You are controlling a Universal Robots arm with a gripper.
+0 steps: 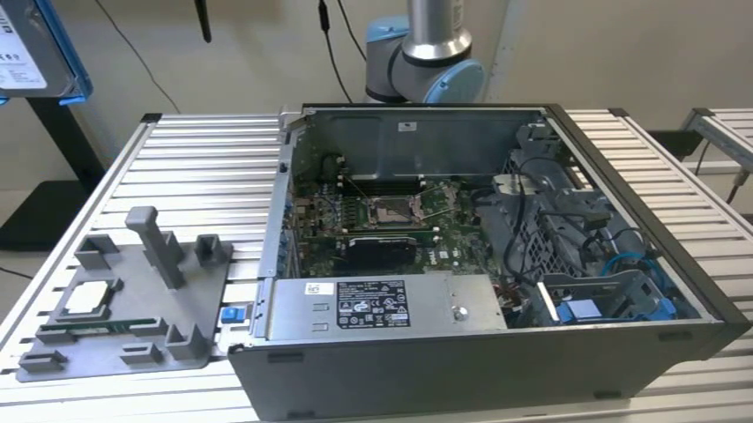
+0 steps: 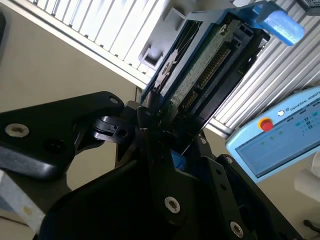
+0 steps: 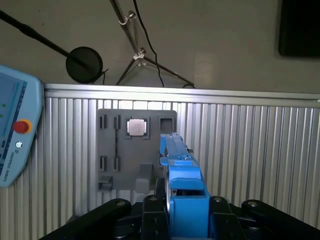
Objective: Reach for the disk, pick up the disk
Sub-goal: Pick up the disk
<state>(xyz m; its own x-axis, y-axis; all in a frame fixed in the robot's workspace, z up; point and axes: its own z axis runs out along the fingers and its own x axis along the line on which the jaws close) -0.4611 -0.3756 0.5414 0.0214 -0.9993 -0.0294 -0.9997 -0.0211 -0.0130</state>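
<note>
**Task status.** Judged from how things lie, both named steps are complete. The reach is done, and the disk (image 1: 33, 55) is off the worktop (image 1: 200, 167) and carried in the air. No part of the task appears outstanding.

**Layout, from the exterior view's left to its right.**
1. The disk hangs at the upper left corner, label side showing inside its blue bracket. It is well apart from everything on the worktop.
2. Below it lies the grey fixture plate (image 1: 118, 317), with the small square chip (image 1: 92, 300) seated in one of its pockets.
3. Just beside the plate stands the open computer case (image 1: 471, 379). Its power supply box (image 1: 376, 304) sits along the near wall.

**Claw state.** In the second wrist view the claw (image 2: 170, 130) is clenched on the disk (image 2: 210, 60). The black jaws press against its two broad faces at one end, and the rest of the body projects away from the claw. The connector edge and circuit board are exposed.

In the first wrist view the disk (image 3: 181, 165) is seen edge-on between the jaws of the claw (image 3: 184, 205). No gap is visible on either side.

**Position relative to the surroundings.** In the first wrist view the fixture plate (image 3: 115, 150) and chip (image 3: 138, 127) lie beyond the disk and do not touch it. A teach pendant (image 3: 15, 125) is present at the margin.
</note>
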